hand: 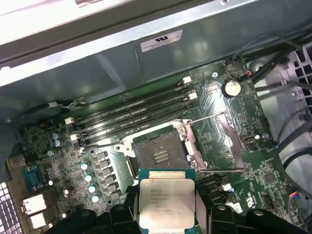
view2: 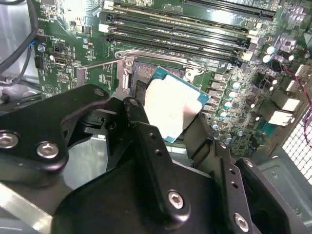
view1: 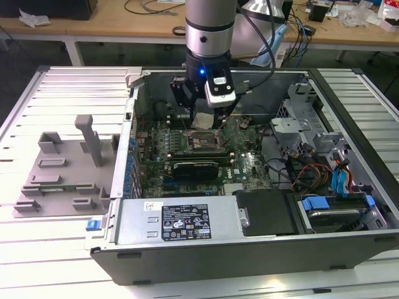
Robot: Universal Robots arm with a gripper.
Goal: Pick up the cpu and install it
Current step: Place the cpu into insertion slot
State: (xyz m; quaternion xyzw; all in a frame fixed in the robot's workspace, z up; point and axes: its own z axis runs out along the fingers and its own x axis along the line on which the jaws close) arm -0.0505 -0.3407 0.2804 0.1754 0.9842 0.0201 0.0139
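The cpu [view1: 203, 119] is a small square chip with a pale metal top, and my gripper [view1: 204, 118] is shut on its two sides. It hangs a little above the motherboard inside the open computer case [view1: 187, 249]. The open socket [view1: 202, 142] with its metal frame lies just below and in front of it. In the first wrist view the cpu [hand: 165, 202] sits level between my dark fingers [hand: 127, 207], close to the bare socket [hand: 158, 153]. In the second wrist view the cpu [view2: 170, 109] looks tilted and covers part of the socket [view2: 146, 73].
A grey fixture tray [view1: 62, 168] with upright blocks lies at the exterior view's left of the case. Memory slots [hand: 131, 114] run beside the socket. The raised socket lever [hand: 214, 117], a power supply [view1: 181, 221], cables and a drive bay [view1: 336, 193] crowd the case.
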